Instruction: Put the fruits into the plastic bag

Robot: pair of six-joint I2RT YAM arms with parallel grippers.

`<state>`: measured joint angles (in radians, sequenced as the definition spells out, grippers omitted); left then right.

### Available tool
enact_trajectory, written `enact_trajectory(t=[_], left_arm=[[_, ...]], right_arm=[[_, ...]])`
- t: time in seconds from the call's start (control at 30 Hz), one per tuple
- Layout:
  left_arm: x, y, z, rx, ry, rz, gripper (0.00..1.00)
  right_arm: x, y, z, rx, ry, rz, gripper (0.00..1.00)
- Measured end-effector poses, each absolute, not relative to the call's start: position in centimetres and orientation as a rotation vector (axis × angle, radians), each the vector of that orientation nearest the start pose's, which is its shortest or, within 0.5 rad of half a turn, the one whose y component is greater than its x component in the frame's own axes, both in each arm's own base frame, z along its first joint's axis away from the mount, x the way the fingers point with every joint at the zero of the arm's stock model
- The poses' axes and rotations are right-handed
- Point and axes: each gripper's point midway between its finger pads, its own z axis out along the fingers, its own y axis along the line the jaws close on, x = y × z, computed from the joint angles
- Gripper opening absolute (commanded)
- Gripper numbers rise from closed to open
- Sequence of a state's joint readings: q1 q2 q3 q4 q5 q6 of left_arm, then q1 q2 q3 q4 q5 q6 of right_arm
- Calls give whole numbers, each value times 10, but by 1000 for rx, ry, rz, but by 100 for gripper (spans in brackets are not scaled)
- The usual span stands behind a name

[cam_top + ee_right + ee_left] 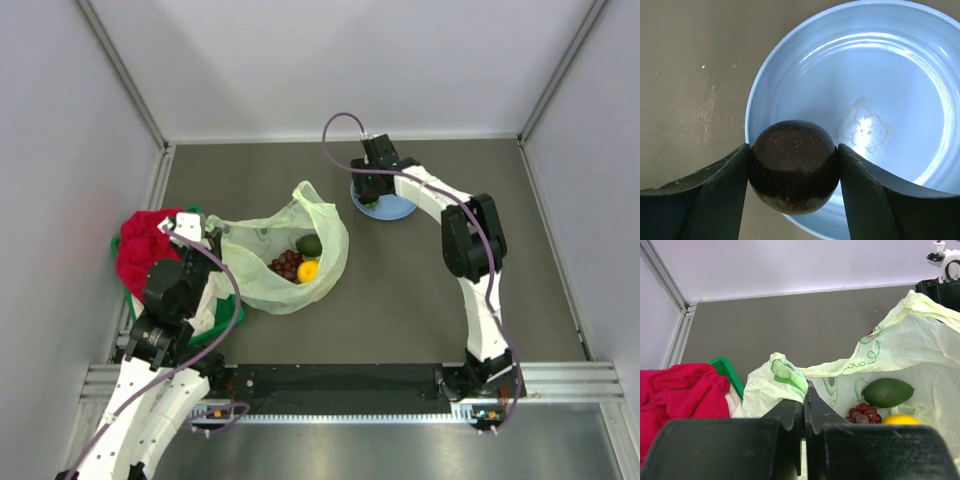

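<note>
While over blue plate point(752, 110) rim, right gripper point(370, 198) clamped on dark fruit point(792, 172); left gripper point(804, 390) clamped on plastic bag point(900, 350) edge.

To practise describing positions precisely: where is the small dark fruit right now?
In the right wrist view, the dark fruit sits between the fingers of the right gripper, at the blue plate's rim; from above, that is right of the bag.

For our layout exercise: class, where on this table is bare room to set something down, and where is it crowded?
Bare table lies between plastic bag and right arm, and behind the bag up to the back wall. Crowded: left edge, red cloth beside bag.
</note>
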<state>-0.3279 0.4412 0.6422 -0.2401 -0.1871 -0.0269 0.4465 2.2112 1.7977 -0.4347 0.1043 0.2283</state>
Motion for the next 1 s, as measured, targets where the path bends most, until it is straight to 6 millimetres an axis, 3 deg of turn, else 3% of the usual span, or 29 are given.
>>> enact_trajectory(t=[0.2,0.6,1.0], left_arm=[[251,-52,283,97,1608,-124,0],[251,-52,283,97,1607,-124,0],[251,-52,283,98,1607,-124,0]], right_arm=[[499,229,97,-209,2370,200,46],[469,221,189,-194,2195,303,45],[432,232,278,-223,2001,383,45]])
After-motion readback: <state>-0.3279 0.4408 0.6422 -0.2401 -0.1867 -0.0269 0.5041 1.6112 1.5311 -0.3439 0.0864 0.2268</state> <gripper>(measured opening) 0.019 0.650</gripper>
